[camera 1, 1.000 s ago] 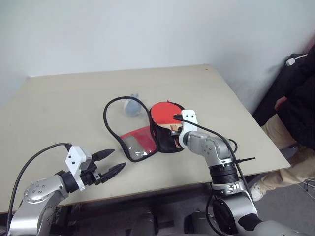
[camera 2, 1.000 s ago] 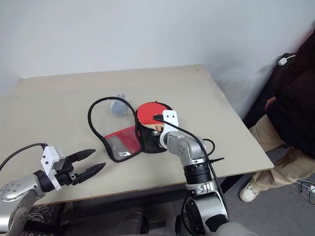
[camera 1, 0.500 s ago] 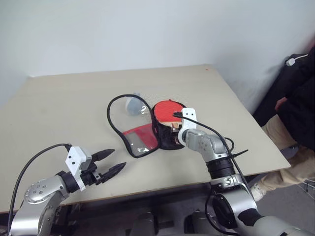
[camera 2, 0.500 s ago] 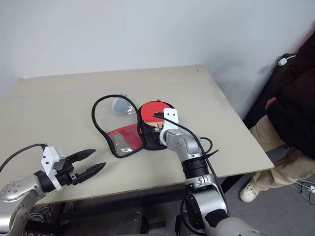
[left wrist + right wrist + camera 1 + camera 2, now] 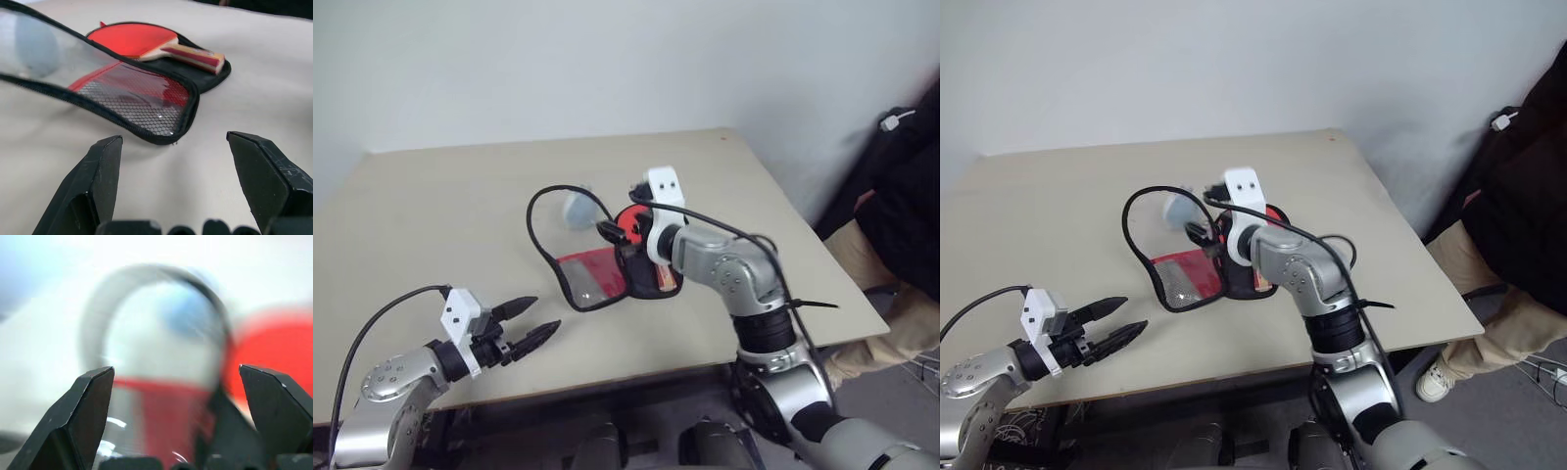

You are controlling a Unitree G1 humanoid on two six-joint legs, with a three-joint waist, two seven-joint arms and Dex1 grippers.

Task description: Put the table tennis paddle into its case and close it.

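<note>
The case (image 5: 128,91) lies open mid-table, its clear half with the red panel (image 5: 592,274) spread toward my left and the black half (image 5: 215,78) under the table tennis paddle (image 5: 132,39). The paddle rests red face up on that black half, its wooden handle (image 5: 195,53) pointing to the table's near edge. My right gripper (image 5: 622,213) hovers open just above the paddle's face, hiding part of it and holding nothing. Over the near left of the table, well short of the case, my left gripper (image 5: 536,321) is open and empty.
A small pale blue-grey lump (image 5: 576,208) sits behind the clear half of the case. The beige table (image 5: 460,196) ends near a wall at the back. A person in a dark jacket (image 5: 906,186) and beige trousers sits off the table's right edge.
My right gripper has risen from the paddle's handle and swung over the paddle's face, and its jaws now stand open. The case's clear half shifted a little. The left arm kept still.
</note>
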